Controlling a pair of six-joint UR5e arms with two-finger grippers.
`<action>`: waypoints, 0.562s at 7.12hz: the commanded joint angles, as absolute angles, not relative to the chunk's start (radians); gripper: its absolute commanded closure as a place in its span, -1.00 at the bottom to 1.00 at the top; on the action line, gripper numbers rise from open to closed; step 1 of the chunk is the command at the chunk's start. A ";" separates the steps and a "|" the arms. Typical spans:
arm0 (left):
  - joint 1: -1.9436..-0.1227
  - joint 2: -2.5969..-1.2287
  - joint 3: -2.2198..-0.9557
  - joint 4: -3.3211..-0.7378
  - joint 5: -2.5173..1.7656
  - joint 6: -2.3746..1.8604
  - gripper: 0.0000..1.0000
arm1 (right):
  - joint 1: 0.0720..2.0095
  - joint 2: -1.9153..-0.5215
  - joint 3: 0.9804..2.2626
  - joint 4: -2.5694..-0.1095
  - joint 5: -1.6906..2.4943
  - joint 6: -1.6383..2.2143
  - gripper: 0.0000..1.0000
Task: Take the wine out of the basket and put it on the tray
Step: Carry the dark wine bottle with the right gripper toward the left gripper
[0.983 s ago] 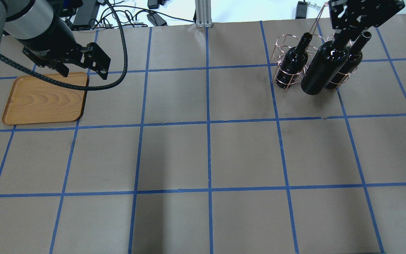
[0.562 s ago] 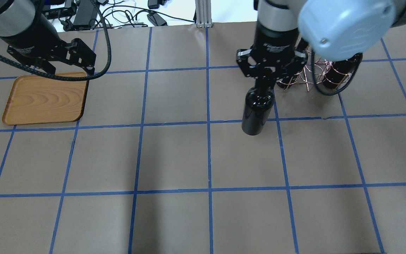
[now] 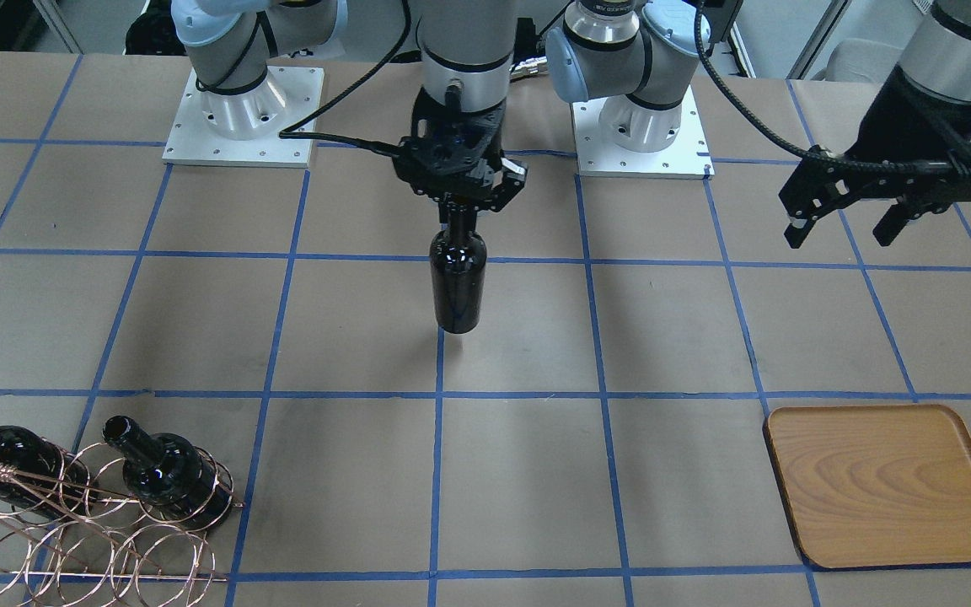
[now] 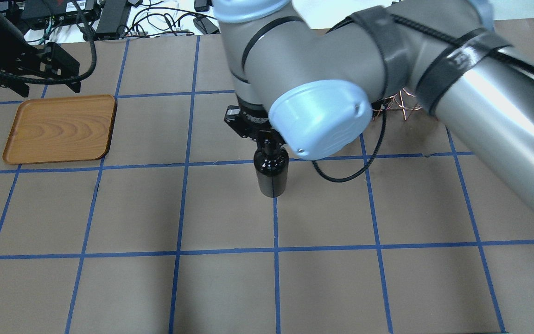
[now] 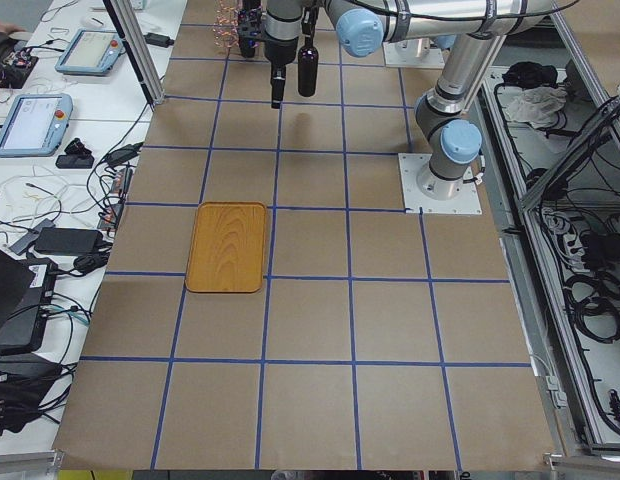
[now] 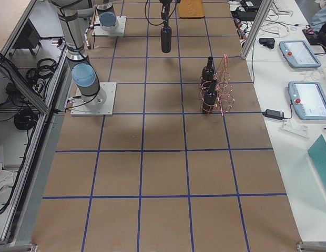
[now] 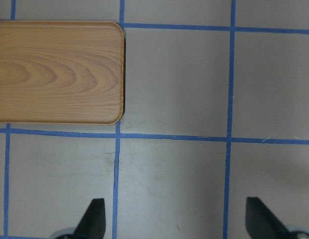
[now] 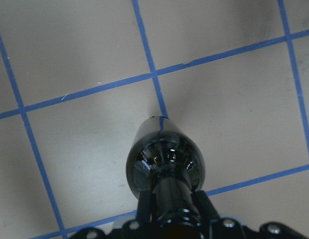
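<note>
My right gripper (image 3: 461,205) is shut on the neck of a near-black wine bottle (image 3: 458,287), which hangs upright over the middle of the table; it also shows in the overhead view (image 4: 271,175) and the right wrist view (image 8: 163,158). The copper wire basket (image 3: 89,544) stands at the robot's right end of the table with two more bottles (image 3: 167,476) in it. The wooden tray (image 3: 886,485) lies bare at the robot's left end of the table (image 4: 60,129). My left gripper (image 3: 841,229) is open and empty, hovering near the tray's robot-side edge (image 7: 55,72).
The table is covered in brown paper with a blue tape grid. Cables and power bricks (image 4: 155,21) lie along the far edge. The right arm's elbow (image 4: 320,118) hides most of the basket in the overhead view.
My right gripper has carried the bottle out of the basket and leftward to the table's middle. My left gripper has drifted left, off the tray's robot-side edge.
</note>
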State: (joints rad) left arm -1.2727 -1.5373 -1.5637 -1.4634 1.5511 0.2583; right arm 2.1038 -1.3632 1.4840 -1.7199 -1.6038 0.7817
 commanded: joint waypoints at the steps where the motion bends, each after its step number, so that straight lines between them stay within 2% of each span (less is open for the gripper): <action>1: -1.200 -1.545 -1.560 -1.463 1.549 0.371 -1.00 | 2.196 -1.306 1.468 -1.797 -1.597 0.877 0.65; 4: -1.195 -1.545 -1.565 -1.463 1.551 0.376 -1.00 | 2.247 -1.244 1.399 -1.810 -1.595 0.971 0.65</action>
State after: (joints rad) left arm -1.1972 -1.5445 -1.5625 -1.4635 1.5504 0.3709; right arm 2.2290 -1.2692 1.4349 -1.8046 -1.5971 0.9372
